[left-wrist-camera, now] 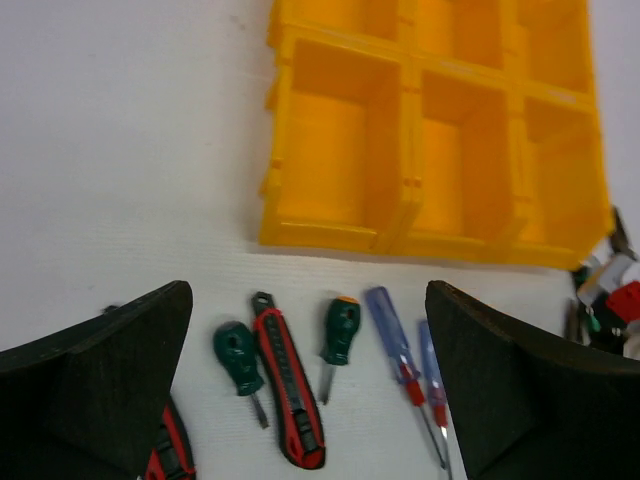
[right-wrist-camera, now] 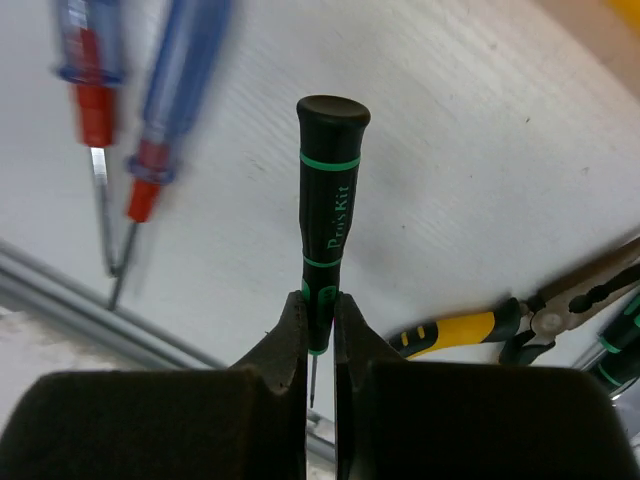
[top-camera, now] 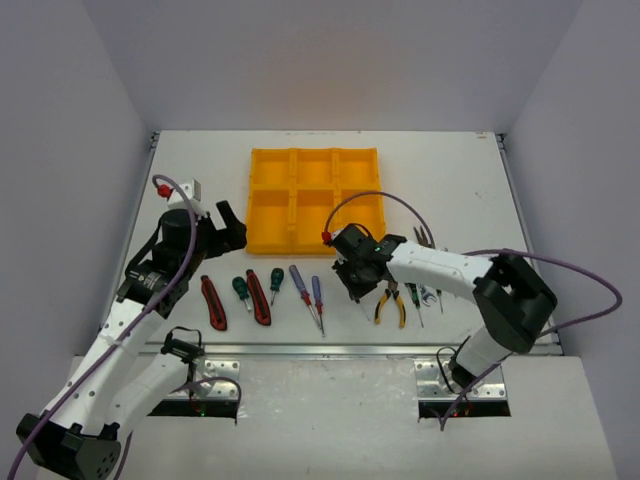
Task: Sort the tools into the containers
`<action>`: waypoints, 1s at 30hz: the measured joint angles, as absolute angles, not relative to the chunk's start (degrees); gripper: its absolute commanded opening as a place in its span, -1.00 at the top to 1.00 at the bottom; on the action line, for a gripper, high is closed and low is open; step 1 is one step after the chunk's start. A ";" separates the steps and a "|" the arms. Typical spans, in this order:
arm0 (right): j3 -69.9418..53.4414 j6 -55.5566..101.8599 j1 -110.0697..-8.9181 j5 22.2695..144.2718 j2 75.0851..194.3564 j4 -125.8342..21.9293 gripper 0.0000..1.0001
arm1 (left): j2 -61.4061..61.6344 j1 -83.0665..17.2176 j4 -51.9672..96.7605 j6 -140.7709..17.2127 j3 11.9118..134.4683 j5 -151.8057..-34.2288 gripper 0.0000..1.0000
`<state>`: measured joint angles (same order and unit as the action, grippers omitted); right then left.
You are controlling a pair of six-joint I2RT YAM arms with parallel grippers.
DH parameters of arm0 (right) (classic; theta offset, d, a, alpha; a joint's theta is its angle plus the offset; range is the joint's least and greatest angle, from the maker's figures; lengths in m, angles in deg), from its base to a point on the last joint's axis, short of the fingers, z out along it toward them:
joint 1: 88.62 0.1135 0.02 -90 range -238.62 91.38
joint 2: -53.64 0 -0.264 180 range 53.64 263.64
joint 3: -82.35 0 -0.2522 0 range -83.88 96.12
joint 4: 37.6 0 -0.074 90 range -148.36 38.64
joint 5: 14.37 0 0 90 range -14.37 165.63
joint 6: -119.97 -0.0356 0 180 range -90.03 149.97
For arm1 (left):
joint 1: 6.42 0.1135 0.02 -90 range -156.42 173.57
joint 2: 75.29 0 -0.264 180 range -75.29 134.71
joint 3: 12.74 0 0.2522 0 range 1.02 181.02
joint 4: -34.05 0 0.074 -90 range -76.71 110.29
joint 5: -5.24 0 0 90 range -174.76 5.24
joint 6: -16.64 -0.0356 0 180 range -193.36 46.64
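Where my right jaws pinch the slim black green-banded driver [right-wrist-camera: 325,230], its shaft is mostly hidden (handle reads "ProsKit"); my left jaws stand spread above the white counter [left-wrist-camera: 120,150].

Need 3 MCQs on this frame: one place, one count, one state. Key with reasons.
1. The yellow-handled pliers lie:
A) in the yellow tray
B) on the table, right of the purple screwdrivers
C) under the tray

2. The tray's compartments number:
A) four
B) nine
C) six

3. The right tool is:
A) shut on a slim black-green driver
B) open, empty
C) shut on the pliers

Key:
1 B: the top view shows them on the table beside the purple pair.
2 C: two rows of three.
3 A: the right wrist view shows the fingers pinching its handle.
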<state>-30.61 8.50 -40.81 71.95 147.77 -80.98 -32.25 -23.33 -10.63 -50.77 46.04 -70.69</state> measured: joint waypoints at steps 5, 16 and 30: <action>-31.49 7.10 -40.81 77.46 134.17 -76.59 1.00 | -31.19 -23.33 1.26 -46.58 43.97 -93.67 -1.00; -34.80 2.22 -40.81 93.67 121.01 -59.11 1.00 | -24.41 -29.94 38.77 -26.91 33.71 -121.65 -0.41; -34.75 0.70 -40.79 95.46 120.72 -55.38 0.99 | -18.63 -33.56 39.78 -27.87 35.98 -119.42 1.00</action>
<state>-34.75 0.70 -40.79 95.46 120.72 -55.38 -18.63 -33.56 39.78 -27.87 35.98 -119.42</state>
